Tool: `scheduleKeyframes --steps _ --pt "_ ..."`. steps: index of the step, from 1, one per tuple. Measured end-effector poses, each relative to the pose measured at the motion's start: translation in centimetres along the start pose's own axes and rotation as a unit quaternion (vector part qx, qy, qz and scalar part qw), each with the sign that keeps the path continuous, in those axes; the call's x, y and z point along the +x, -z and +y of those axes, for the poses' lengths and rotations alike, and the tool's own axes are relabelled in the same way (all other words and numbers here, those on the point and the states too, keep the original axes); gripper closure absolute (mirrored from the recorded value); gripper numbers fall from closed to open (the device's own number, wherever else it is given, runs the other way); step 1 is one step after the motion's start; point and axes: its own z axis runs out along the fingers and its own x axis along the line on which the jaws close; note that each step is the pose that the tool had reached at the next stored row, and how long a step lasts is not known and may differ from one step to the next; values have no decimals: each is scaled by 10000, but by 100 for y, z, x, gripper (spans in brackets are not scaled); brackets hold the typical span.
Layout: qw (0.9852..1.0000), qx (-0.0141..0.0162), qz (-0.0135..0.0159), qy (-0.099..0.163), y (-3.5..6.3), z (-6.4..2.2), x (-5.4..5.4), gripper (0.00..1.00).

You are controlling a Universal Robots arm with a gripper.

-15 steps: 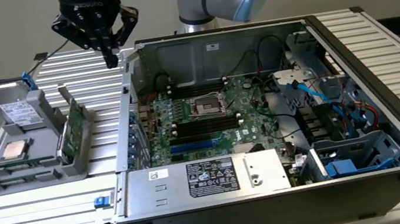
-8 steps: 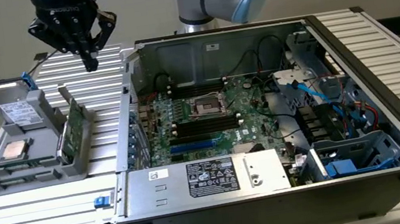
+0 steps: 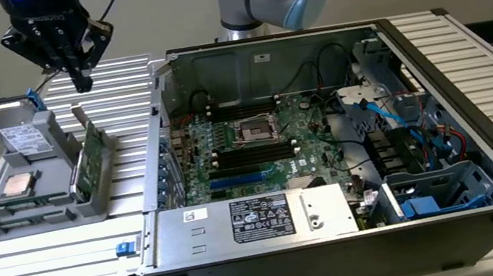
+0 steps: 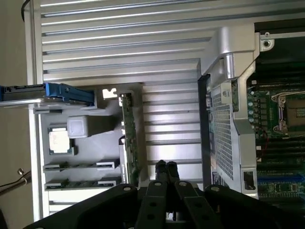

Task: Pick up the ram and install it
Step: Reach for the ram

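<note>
Fingers together, empty, aloft; ram upright in grey tray.

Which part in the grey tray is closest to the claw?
The expansion card: the green board standing on edge nearest the computer case. The hard drive and processor are farther.

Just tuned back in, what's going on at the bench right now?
The arm's gripper hangs over the grey parts holder at the exterior view's left, its jaws shut with nothing in them. The ram stands on edge in that holder, untouched and not yet picked up, with the processor chip lying beside it. The open computer case sits to the exterior view's right, its motherboard exposed.
</note>
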Motion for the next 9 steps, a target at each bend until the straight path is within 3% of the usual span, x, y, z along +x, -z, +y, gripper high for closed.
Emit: scheduleKeyframes --steps 5,9 --pt "9999 12 172 -8 -19 -11 144 89" --pt "9998 29 207 68 -32 -16 222 89"
